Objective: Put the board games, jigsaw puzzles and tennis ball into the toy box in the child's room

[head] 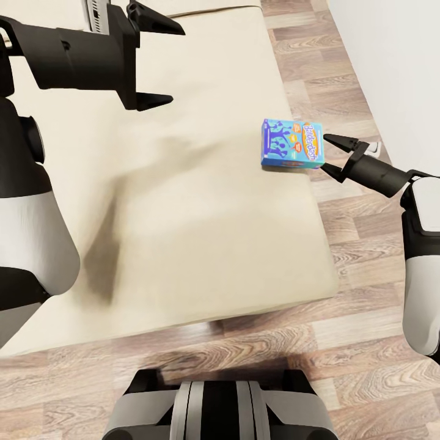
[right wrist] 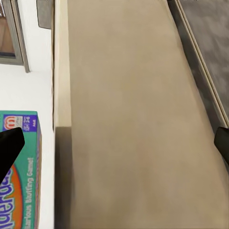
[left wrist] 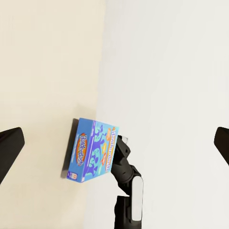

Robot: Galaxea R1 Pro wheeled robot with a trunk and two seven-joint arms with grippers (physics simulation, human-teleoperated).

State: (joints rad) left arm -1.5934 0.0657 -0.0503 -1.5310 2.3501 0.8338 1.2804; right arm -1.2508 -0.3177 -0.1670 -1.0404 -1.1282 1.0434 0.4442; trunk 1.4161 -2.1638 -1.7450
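Head view, nearest: robot base (head: 220, 406) on wood floor (head: 366, 342), at the foot of the bed (head: 183, 244). Blue Balderdash board game (head: 292, 144) flat on beige mattress, near its right edge. Right gripper (head: 330, 154) just beside the box's right side, fingers spread, nothing held; contact with box uncertain. Farther back, left gripper (head: 156, 58) raised above the mattress, released and empty. Left wrist view: same box (left wrist: 93, 150) at mattress edge, right arm (left wrist: 128, 186) next to it.
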